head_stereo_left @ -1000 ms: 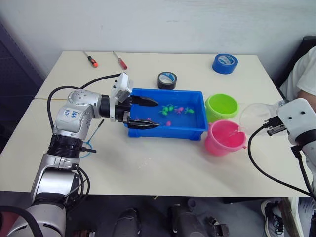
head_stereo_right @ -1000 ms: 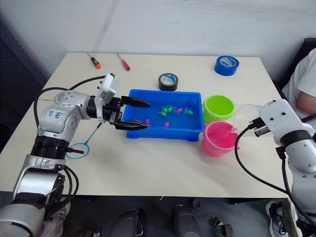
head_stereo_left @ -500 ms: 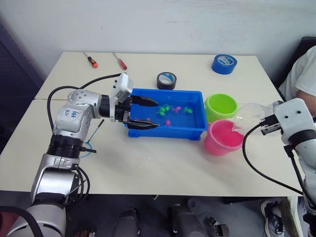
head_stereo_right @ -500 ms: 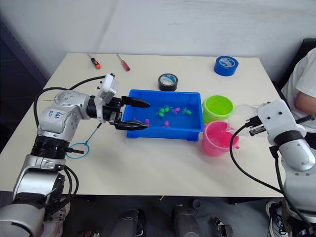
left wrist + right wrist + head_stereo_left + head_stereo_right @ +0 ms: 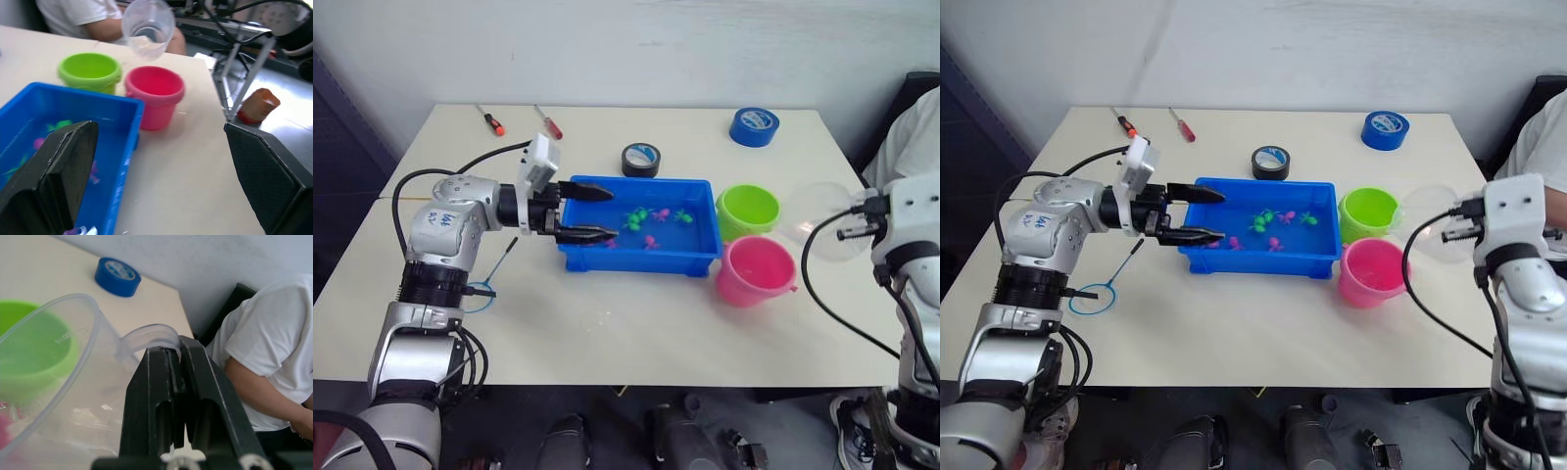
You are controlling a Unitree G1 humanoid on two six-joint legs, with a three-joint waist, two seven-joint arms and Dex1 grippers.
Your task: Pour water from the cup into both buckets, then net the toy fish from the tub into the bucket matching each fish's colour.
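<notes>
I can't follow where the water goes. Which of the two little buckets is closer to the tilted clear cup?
Probably the green bucket: the cup, held by the right gripper, hangs beside it. The pink bucket sits nearer the table's front edge.

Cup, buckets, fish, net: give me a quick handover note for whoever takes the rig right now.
Right gripper is shut on the cup handle, held tilted in the air beside the green bucket and pink bucket.
Left gripper is open, empty, over the tub near end.
Toy fish are all in the tub.
Net lies on the table.
Left: finish pouring if needed, then net and sort the fish.
</notes>
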